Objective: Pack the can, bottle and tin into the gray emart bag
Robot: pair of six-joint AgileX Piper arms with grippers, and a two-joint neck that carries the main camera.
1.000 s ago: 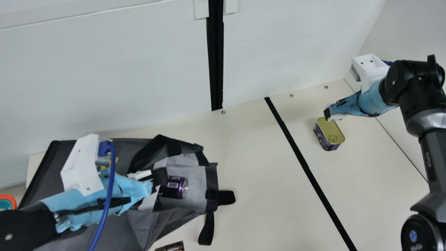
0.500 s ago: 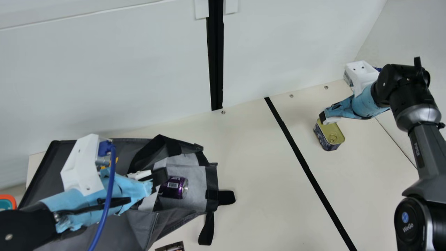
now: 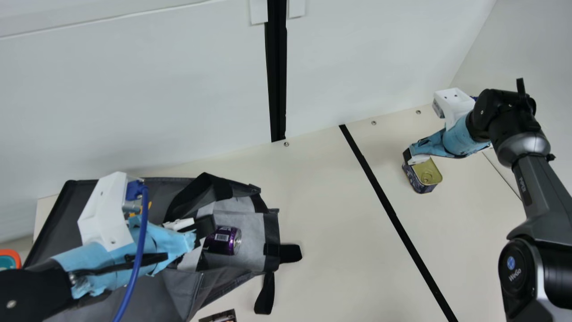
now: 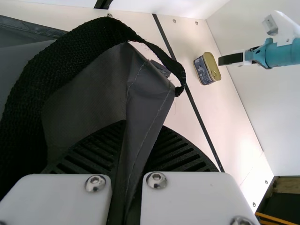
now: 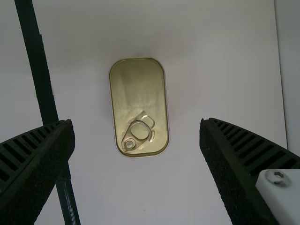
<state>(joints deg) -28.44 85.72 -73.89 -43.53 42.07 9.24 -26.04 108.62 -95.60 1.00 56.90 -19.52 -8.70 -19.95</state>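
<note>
The tin [image 3: 426, 172] sat towards the far right corner of the bench [image 3: 339, 250]. My right hand [image 3: 407, 157] was open above it, one finger out past each long side, presumably so that closing would squeeze its narrow width. Towards the bench's left edge, my left hand [image 3: 205, 226] was closed on a fold of the gray emart bag [image 3: 78, 205], likely to keep its mouth spread around the can [image 3: 228, 241] lying there
</note>
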